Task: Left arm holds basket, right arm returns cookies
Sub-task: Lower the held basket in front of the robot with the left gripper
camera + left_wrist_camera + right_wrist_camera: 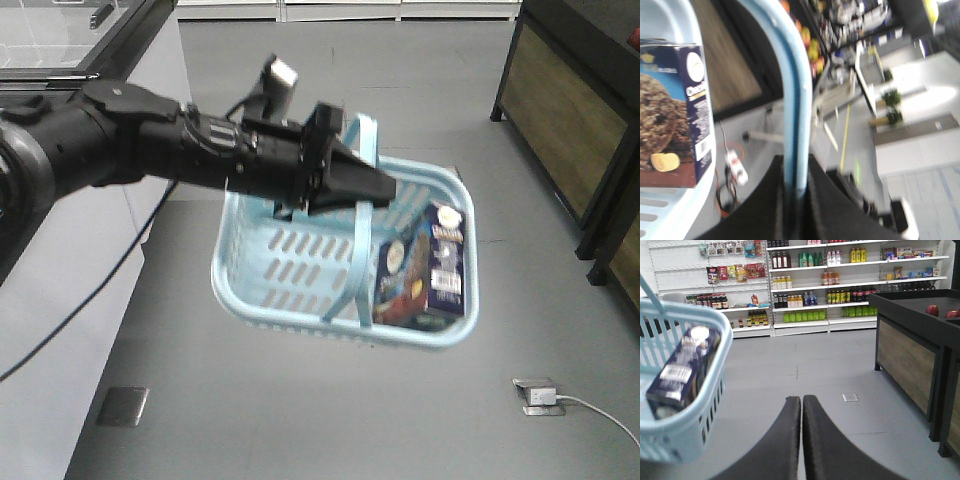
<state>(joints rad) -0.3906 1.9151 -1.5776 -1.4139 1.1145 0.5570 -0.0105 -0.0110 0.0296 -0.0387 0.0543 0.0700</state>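
Note:
The light blue basket [300,318] hangs above the grey floor by its curved handle [356,255]. My left gripper [372,190] is shut on that handle, which runs up between the black fingers in the left wrist view, where the gripper [795,159] clamps the handle [790,75]. The cookies [446,258], a dark navy box, stand tilted in the basket's right end; their cookie picture shows in the left wrist view [669,117]. My right gripper [801,400] is shut and empty, to the right of the basket [685,430] and the cookies [682,367], apart from both.
A dark wood-sided display stand [905,357] with red apples [932,310] is on the right. Store shelves of bottles [840,290] line the far wall. A power strip with cable [540,395] lies on the floor; a white counter [60,330] stands left.

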